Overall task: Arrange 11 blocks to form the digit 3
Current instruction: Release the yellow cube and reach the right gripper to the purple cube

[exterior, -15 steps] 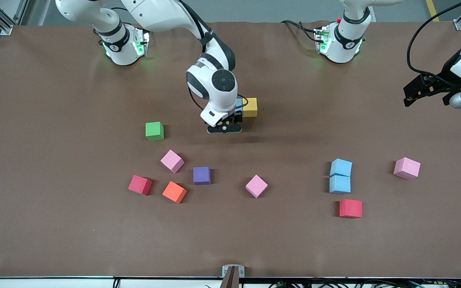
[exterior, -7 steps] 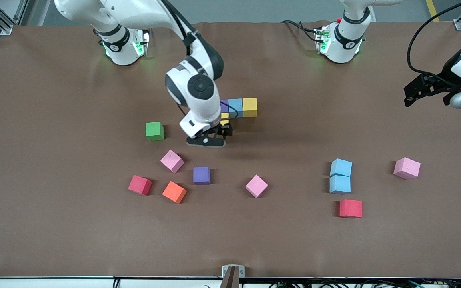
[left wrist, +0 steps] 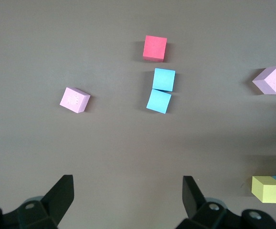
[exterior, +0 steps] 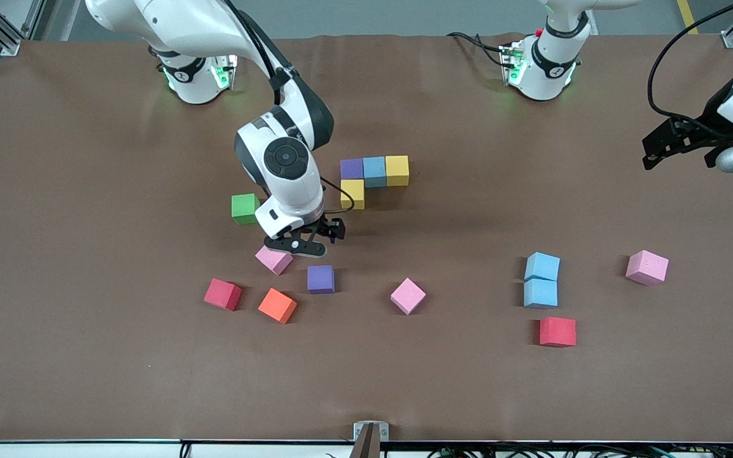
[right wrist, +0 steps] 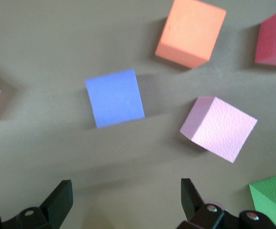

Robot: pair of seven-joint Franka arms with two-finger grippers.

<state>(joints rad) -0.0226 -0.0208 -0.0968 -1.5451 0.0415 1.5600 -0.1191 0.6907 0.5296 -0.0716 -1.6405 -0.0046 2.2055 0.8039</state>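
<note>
I am steering the right end effector (exterior: 306, 240), fingers spread wide and empty, over a tilted pink matte foam cube (exterior: 273, 260) at centre left of the front view. To grasp it cleanly, I judge I should turn the wrist until the fingers face its flat sides. The begun digit 3 (exterior: 373, 174), four touching foam cubes above centre, is running longest across the brown table (exterior: 86, 381). The left end effector (exterior: 681, 145), also wide and empty, is waiting at the right edge.
</note>
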